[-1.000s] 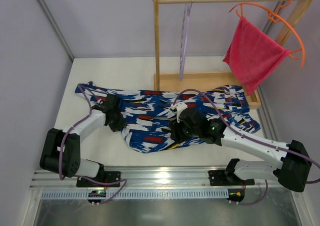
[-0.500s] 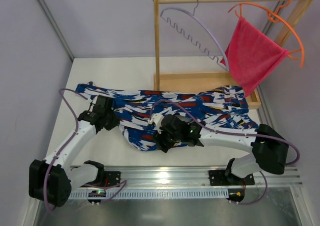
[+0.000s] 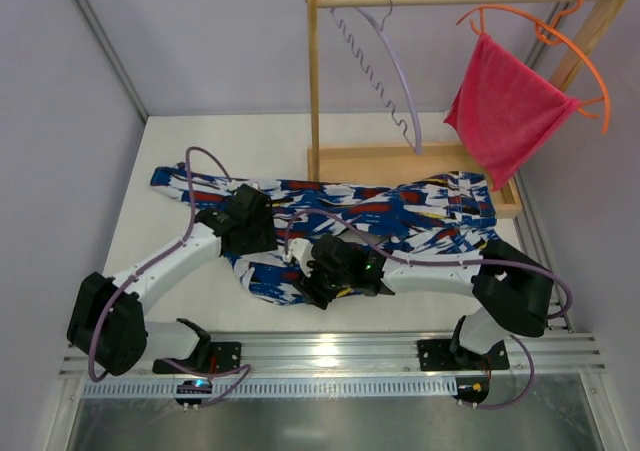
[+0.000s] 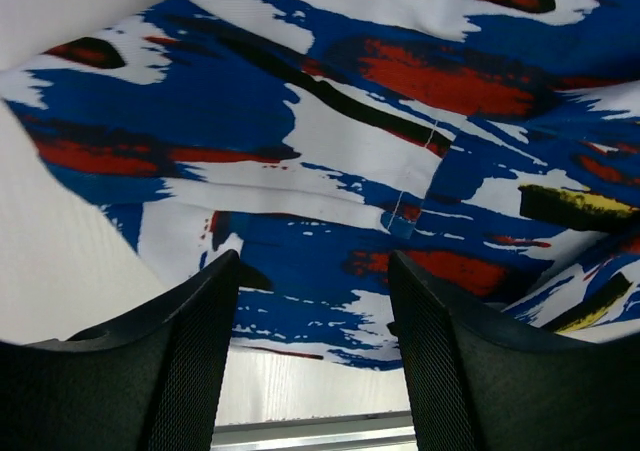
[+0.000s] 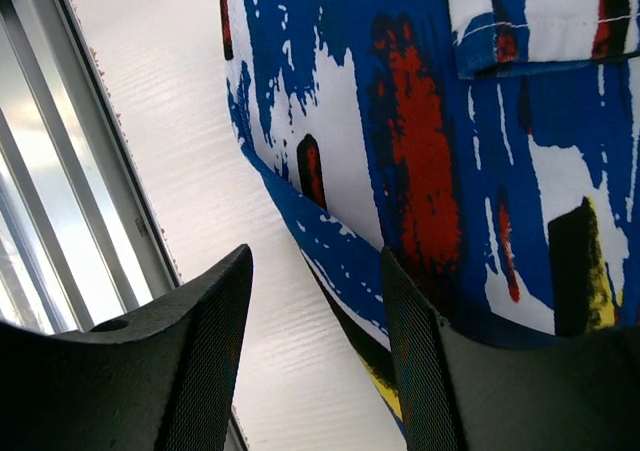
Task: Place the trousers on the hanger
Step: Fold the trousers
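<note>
the trousers point(image 3: 430, 203) lie spread flat across the bench point(image 3: 200, 141), just in front of the base of the wooden rack point(image 3: 314, 81). the hanger point(image 3: 403, 86) hangs by its hook from the rack's top rail, well apart from the fabric. the left pincer point(image 4: 313, 261) stands wide over the patterned cloth, gripping nothing. the right pincer point(image 5: 315, 256) also gapes wide, over the trousers' near edge, holding nothing.
</note>
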Available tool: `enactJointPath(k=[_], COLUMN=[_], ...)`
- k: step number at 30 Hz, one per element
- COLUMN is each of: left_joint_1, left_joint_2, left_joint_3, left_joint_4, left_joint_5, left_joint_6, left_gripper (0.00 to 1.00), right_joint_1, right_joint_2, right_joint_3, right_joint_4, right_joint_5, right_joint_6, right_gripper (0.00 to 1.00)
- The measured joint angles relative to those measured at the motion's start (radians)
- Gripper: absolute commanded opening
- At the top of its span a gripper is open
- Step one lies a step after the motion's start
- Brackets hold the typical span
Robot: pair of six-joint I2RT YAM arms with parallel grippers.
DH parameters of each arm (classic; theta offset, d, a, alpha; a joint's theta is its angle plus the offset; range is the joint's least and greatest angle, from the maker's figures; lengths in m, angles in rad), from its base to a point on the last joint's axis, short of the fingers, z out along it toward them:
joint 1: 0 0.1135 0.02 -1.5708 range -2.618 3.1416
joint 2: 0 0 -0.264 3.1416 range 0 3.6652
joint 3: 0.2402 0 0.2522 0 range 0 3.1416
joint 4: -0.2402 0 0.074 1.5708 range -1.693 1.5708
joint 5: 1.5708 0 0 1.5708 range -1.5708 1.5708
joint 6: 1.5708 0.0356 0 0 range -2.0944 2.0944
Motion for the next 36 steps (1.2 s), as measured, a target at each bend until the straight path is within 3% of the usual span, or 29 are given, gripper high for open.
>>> enactJointPath(k=[5,11,19,22,25,28,31,36], left_joint_1=[-0.026,-0.026,-0.026,-0.026,-0.026,-0.026,-0.024,-0.024], left_joint_2=[0.119,0.137,0.114,0.143,0.186,0.188,0.183,0.148], left_joint_3=[0.007,-0.044,-0.112,-0.115,-0.119,-0.117,-0.117,-0.122], left_joint_4=[0.018,-0.014,-0.019,-0.014,0.002,0.006,0.005,0.001], left_joint_5=[0.002,-0.062,-0.066,-0.065,-0.054,-0.053,-0.056,-0.057], left_joint_6=[0.010,-0.016,-0.041,-0.063,-0.092,-0.117,-0.142,-0.183], left_gripper=[0.55,0.55,0.61,0.55,0.40,0.23,0.00,0.00], right_joint_1=[0.003,0.007,0.016,0.022,0.027,0.042,0.056,0.061], right_joint_2=[0.061,0.066,0.067,0.067,0.067,0.066,0.052,0.015], right_joint_3=[-0.002,-0.064,-0.089,-0.095,-0.098,-0.103,-0.111,-0.116], right_joint_4=[0.020,0.095,0.157,0.172,0.178,0.183,0.189,0.191], right_joint_5=[-0.026,-0.034,-0.035,-0.035,-0.029,-0.003,0.023,0.050], right_joint_6=[-0.026,-0.026,-0.024,-0.024,-0.023,-0.022,-0.023,-0.049], right_gripper=[0.54,0.49,0.48,0.46,0.44,0.50,0.55,0.58])
